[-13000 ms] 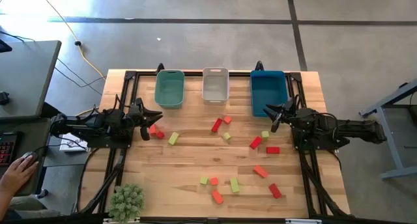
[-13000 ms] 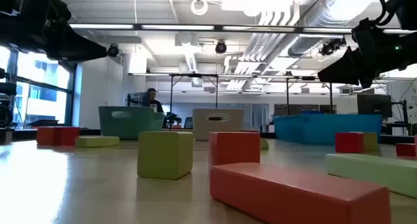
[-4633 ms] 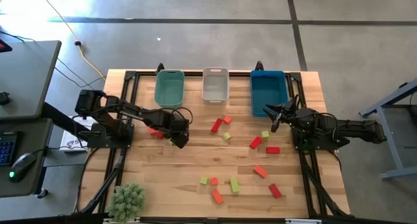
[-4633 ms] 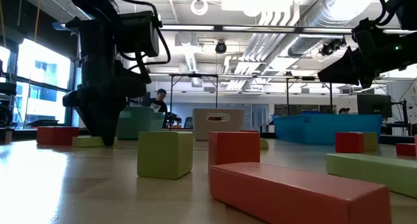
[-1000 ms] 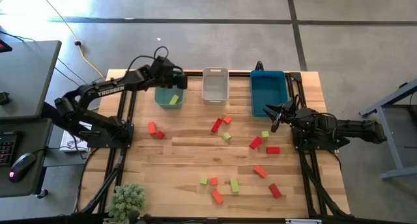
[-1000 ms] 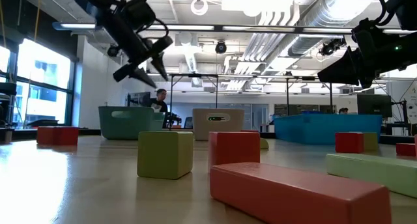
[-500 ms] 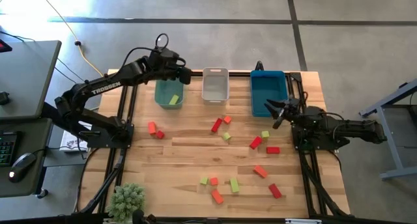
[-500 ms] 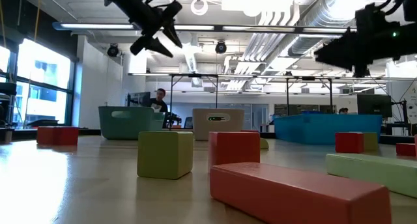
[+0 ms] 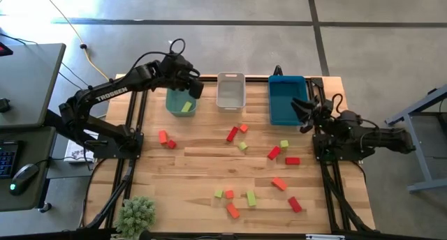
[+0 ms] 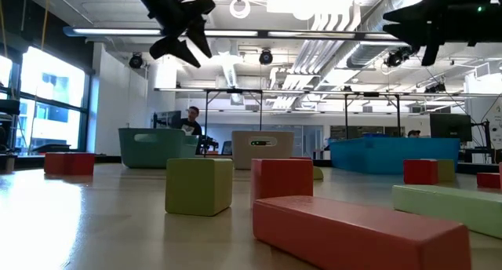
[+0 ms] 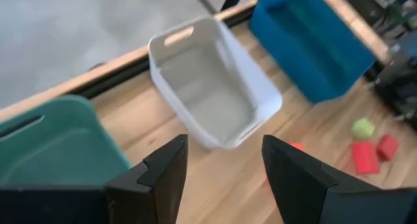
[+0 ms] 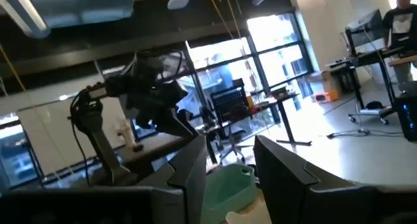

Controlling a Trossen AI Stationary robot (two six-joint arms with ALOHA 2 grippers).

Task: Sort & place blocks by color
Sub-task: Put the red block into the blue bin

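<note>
Yellow-green, orange-red and deep red blocks lie scattered on the wooden table, among them a red pair at the left and a group in the middle. One yellow-green block lies inside the green bin. My left gripper hangs open high over that bin's far right part, nothing between its fingers. My right gripper is raised by the blue bin's near right corner, open and empty, pointing level toward the table's left.
A white bin stands between the green and the blue bin along the far edge. A small green plant sits at the near left corner. More blocks lie toward the near edge. A person shows far off in the room.
My left gripper has risen above the green bin and turned a lot, opening wider. My right gripper has lifted up and toward the far edge beside the blue bin, tipping from slanting down to nearly level. One yellow-green block has gone from the table into the green bin; the other blocks have stayed where they were.
</note>
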